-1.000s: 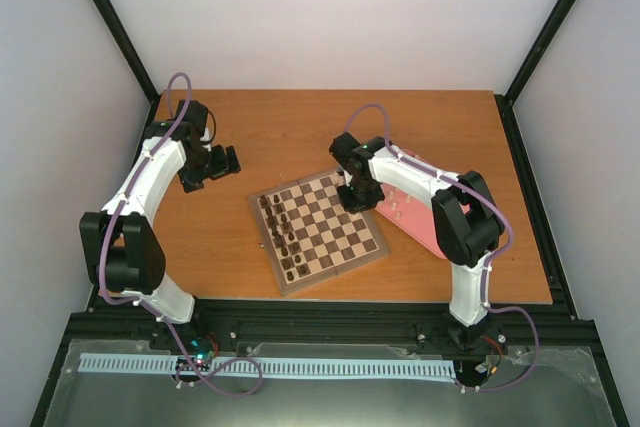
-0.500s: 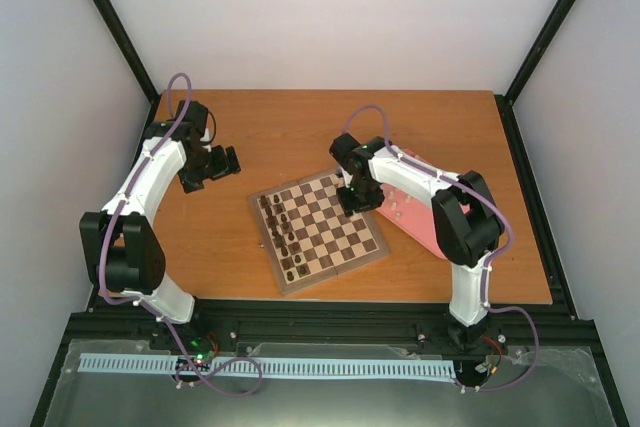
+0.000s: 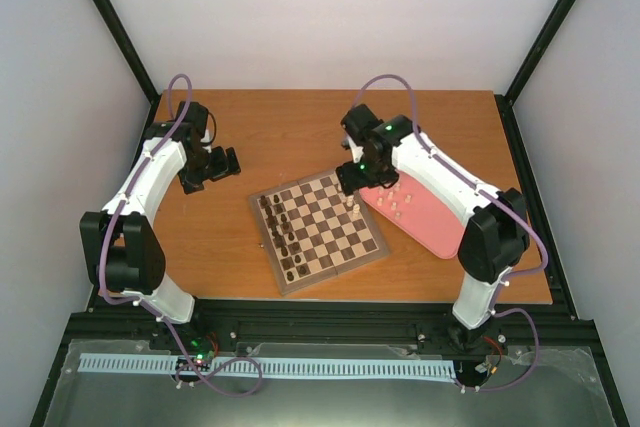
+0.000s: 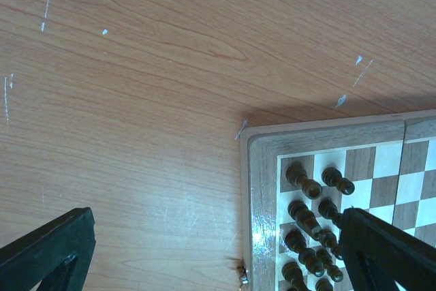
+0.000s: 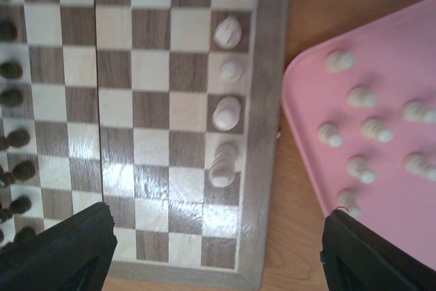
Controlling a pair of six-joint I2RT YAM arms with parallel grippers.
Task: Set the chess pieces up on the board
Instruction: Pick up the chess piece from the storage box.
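Five pale pieces (image 5: 227, 112) stand along the board's (image 5: 269, 168) edge row nearest the pink tray (image 5: 388, 216), where several more wait. The right jaws hang wide open and empty above that row, so fetching the next piece seems the step in hand. It calls for a careful pinch on one tiny piece without toppling its neighbours. The left jaws, also spread and empty, hover off the board's corner by the dark pieces (image 4: 303, 182). The wooden tabletop (image 4: 136, 100) is scuffed, and plain pale walls (image 3: 330, 17) enclose it.
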